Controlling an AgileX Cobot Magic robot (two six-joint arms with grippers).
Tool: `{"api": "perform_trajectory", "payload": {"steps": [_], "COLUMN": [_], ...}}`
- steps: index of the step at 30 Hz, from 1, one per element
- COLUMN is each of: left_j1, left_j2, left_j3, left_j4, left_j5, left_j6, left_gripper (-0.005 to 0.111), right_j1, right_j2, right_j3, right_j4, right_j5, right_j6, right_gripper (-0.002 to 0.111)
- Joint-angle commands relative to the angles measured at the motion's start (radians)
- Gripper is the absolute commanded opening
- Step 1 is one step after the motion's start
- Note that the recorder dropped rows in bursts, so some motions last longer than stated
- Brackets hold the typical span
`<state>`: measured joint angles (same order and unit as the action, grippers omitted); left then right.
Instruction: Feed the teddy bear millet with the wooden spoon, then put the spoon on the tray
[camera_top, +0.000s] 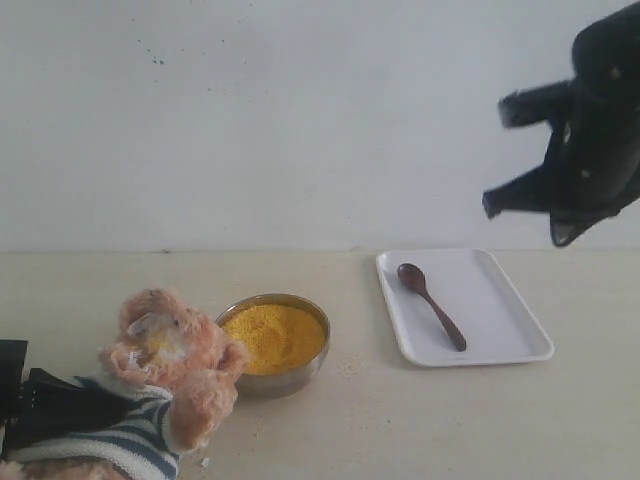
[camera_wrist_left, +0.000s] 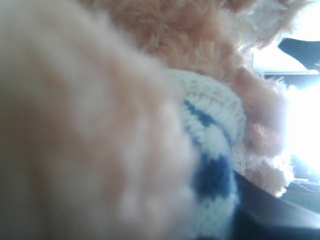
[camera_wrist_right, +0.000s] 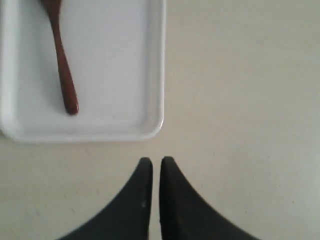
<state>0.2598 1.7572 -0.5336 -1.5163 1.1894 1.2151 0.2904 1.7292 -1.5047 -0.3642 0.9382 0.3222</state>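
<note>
The teddy bear (camera_top: 165, 375) leans at the near left, its face by the metal bowl (camera_top: 290, 382) heaped with yellow millet (camera_top: 272, 337). My left gripper (camera_top: 55, 405) is shut on the bear's striped body. The left wrist view is filled with blurred fur and striped shirt (camera_wrist_left: 210, 150), with one dark finger (camera_wrist_left: 270, 217) at its side. The wooden spoon (camera_top: 430, 303) lies free on the white tray (camera_top: 505, 310). My right gripper (camera_wrist_right: 156, 161) hangs high over the table just off the tray's (camera_wrist_right: 115, 75) corner, jaws nearly touching and empty, apart from the spoon (camera_wrist_right: 61, 65).
A pale wall rises behind the cream table (camera_top: 420, 420). The right arm (camera_top: 600, 120) hangs dark at the upper right, above the tray. A few loose grains lie on the table near the bowl (camera_top: 350, 370).
</note>
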Motion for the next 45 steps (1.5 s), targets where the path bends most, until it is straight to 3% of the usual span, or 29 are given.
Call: {"api": "perform_trajectory", "payload": {"steps": [1,4,6,11,18,21,24,28,31,36,40,45], "left_j1": [-0.001,-0.001,-0.001,-0.001,-0.001,-0.001,-0.001,-0.001,-0.001,-0.001,-0.001,-0.001], "left_j2": [-0.004,-0.004,-0.004,-0.004,-0.004,-0.004,-0.004,-0.004,-0.004,-0.004,-0.004,-0.006], "left_j3": [0.002,0.002,0.002,0.002,0.002,0.002,0.002,0.002,0.002,0.002,0.002,0.0], "left_j4": [-0.011,-0.011,-0.011,-0.005,0.034,0.043,0.036,0.04,0.04,0.04,0.038,0.03], "left_j5": [0.032,0.032,0.032,0.032,0.032,0.032,0.032,0.032,0.032,0.032,0.032,0.032], "left_j6": [0.008,0.008,0.008,0.008,-0.031,-0.048,-0.048,-0.048,-0.046,-0.044,-0.044,-0.044], "left_gripper": [0.004,0.004,0.004,0.004,0.004,0.004,0.004,0.004,0.004,0.004,0.004,0.004], "right_j1": [-0.002,-0.002,-0.002,-0.004,-0.079,-0.102,-0.109,-0.109,-0.109,-0.109,-0.106,-0.106], "right_j2": [-0.292,-0.487,-0.595,-0.746,-0.995,-1.131,-1.221,-1.365,-1.519,-1.729,-1.729,-1.666], "right_j3": [0.163,0.341,0.453,0.627,0.781,0.876,0.948,1.009,1.071,1.149,1.194,1.205], "right_j4": [-0.105,-0.219,-0.329,-0.412,-0.43,-0.609,-0.716,-0.678,-0.698,-0.636,-0.545,-0.547], "right_j5": [-0.338,-0.654,-0.762,-0.741,-0.762,-0.849,-0.721,-0.455,-0.449,-0.598,-0.614,-0.617], "right_j6": [0.172,0.202,0.202,0.227,0.513,0.485,0.49,0.833,0.996,0.885,0.722,0.716], "right_gripper": [0.005,0.005,0.005,0.005,0.005,0.005,0.005,0.005,0.005,0.002,0.0,0.0]}}
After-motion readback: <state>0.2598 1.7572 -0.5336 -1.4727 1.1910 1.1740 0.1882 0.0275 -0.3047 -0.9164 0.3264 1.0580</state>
